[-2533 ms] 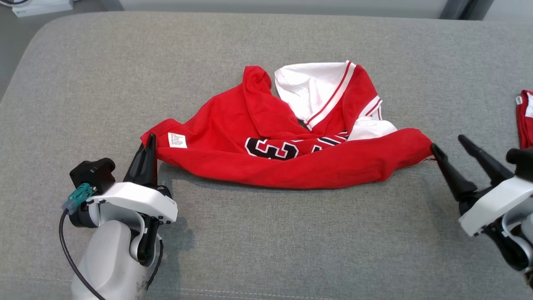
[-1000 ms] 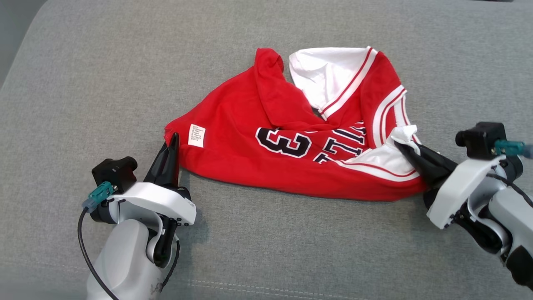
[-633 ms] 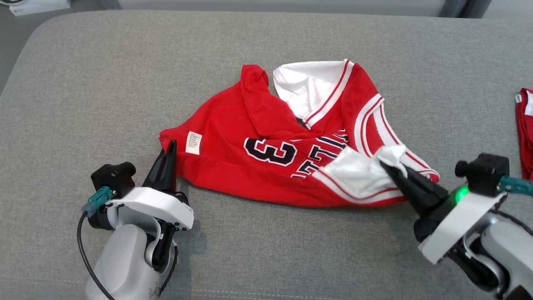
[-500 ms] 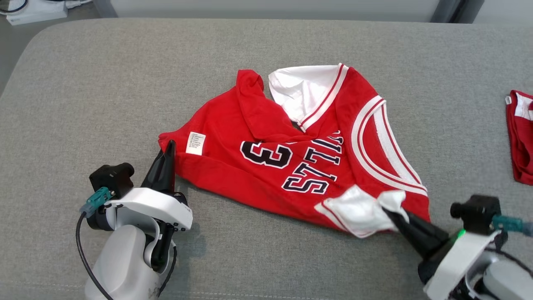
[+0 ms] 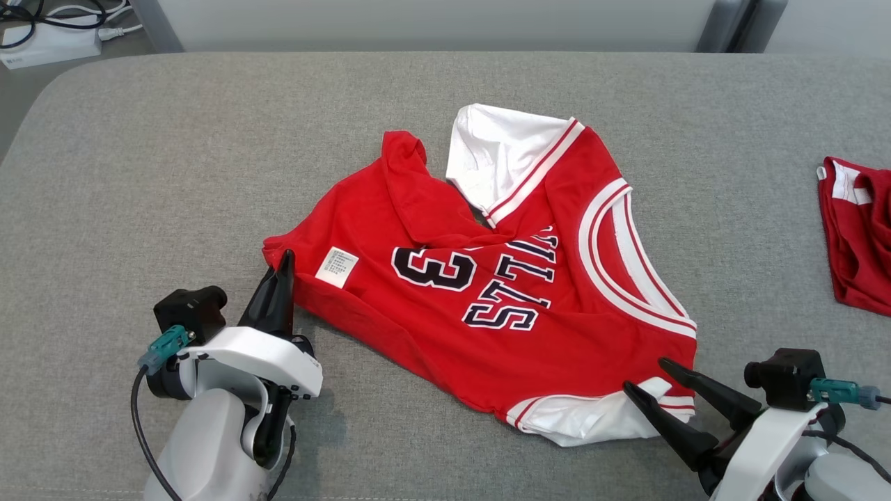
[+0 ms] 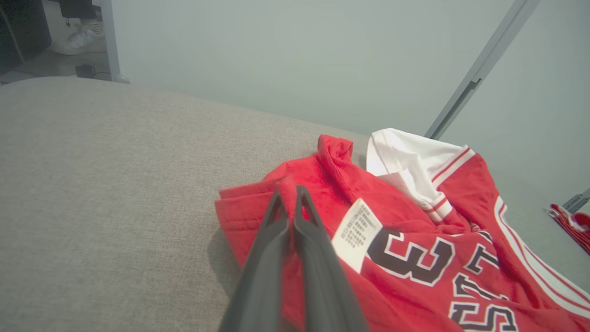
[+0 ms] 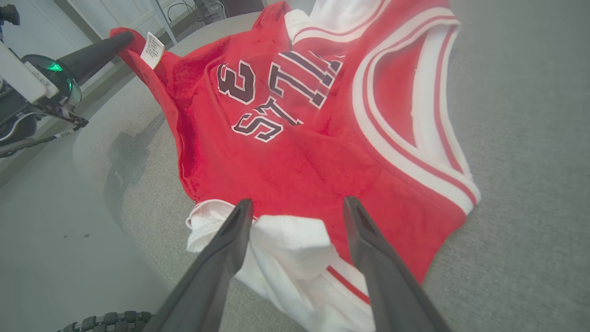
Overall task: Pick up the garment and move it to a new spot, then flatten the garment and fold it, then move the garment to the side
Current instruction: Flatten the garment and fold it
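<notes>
The garment (image 5: 501, 292) is a red jersey with white trim, a dark "3" and letters, lying partly spread on the grey cushion (image 5: 139, 153). My left gripper (image 5: 282, 263) is shut on its left corner beside the white label (image 5: 337, 266). In the left wrist view red cloth is pinched between the closed fingers of the left gripper (image 6: 289, 193). My right gripper (image 5: 647, 376) stands open at the garment's near right corner. In the right wrist view the right gripper (image 7: 297, 203) straddles the white turned-over hem (image 7: 286, 244), which lies loose between the fingers.
A second red garment (image 5: 856, 236) lies bunched at the cushion's right edge. A white power strip with cables (image 5: 42, 42) sits on the floor behind the far left corner. Bare cushion stretches along the left and back.
My right gripper dragged the garment's right corner toward the front, spreading the chest print flat, then opened and let the white hem drop. The left gripper kept its hold. The camera shifted.
</notes>
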Robot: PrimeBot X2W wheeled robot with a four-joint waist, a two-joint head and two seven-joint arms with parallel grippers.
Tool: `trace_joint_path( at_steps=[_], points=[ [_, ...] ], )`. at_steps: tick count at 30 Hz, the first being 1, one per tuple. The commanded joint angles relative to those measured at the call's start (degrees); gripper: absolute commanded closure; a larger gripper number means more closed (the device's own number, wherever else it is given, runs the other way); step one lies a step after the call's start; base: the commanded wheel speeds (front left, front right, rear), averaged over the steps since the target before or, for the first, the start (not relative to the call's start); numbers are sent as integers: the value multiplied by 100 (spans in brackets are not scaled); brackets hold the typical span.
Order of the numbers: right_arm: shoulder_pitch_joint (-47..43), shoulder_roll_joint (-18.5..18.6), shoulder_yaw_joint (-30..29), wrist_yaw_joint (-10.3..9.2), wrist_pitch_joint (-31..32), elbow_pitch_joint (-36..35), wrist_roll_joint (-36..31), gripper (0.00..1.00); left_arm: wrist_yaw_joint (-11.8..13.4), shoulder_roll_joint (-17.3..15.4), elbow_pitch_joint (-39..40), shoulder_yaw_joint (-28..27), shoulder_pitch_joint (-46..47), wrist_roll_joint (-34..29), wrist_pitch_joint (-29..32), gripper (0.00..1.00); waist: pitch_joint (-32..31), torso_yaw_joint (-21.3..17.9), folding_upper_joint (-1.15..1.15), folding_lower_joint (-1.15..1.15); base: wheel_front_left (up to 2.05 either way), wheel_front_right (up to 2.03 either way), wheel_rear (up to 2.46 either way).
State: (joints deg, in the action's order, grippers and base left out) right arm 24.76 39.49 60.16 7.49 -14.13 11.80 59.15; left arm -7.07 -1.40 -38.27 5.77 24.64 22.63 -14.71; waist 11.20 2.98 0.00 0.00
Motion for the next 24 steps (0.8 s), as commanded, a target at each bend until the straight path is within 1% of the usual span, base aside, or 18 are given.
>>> trace_joint_path(
  at_steps=[1,4,8,14,19,24],
  points=[
    [53,193,30,0,-71,-154,15,0,-42,-148,105,-133,-25,-65,-29,100,-22,-7,0,0,0,0,0],
    [40,236,5,0,-77,-200,50,0,-42,-148,112,-118,-40,-49,-29,100,-33,-13,0,0,0,0,0],
    [-66,438,-36,0,-82,-256,100,0,-42,-148,111,-74,-54,-9,-29,100,-52,-40,0,0,0,0,0],
    [-162,636,171,0,22,-475,280,0,-42,-148,97,-26,-57,12,-29,100,-71,-138,0,0,0,0,0],
    [-195,648,359,0,221,-587,460,0,-42,-148,72,-24,-55,10,-29,100,-95,-199,0,0,0,0,0],
    [-160,542,351,0,302,-182,419,0,-42,-148,72,11,-35,18,-29,100,-118,-205,0,0,0,0,0]
  ],
)
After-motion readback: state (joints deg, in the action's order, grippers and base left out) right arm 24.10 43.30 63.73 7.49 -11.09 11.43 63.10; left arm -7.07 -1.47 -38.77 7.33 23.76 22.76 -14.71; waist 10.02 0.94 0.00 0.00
